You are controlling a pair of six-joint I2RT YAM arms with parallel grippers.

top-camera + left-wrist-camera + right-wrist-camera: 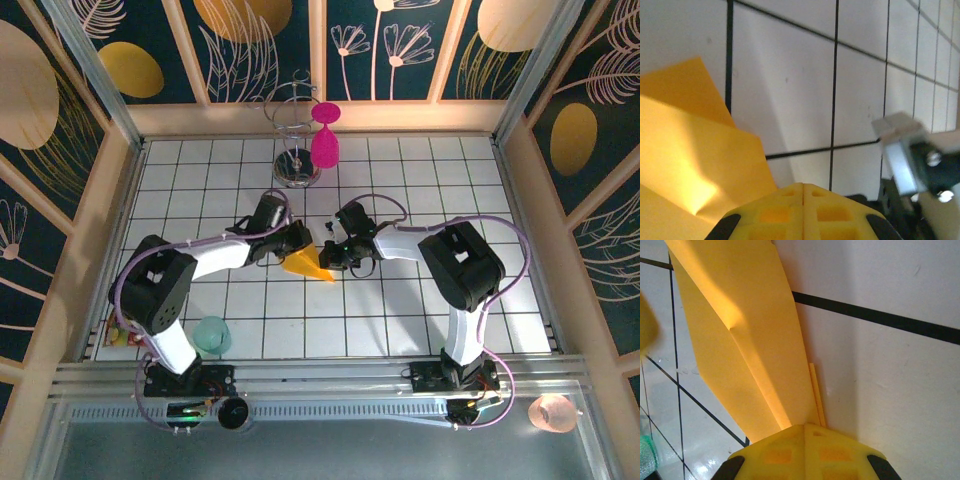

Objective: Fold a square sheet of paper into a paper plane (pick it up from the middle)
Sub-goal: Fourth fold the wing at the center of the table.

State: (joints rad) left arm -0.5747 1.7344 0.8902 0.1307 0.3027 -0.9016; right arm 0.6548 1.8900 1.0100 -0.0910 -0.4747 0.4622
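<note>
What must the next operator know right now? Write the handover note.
Left gripper: fingers shut on nothing, beside the paper.
Right gripper: fingers shut on the paper's narrow end.
Paper: between the two grippers over the middle of the tiled table, creased and tapering to a point.
Done: sheet gripped from one side, first folds in.
Left: the remaining folds. How close the plane is to finished cannot be told.

Matt, creased paper plane [306, 265]; glossy tiled table [400, 320]; shiny metal stand [299, 176]
</note>
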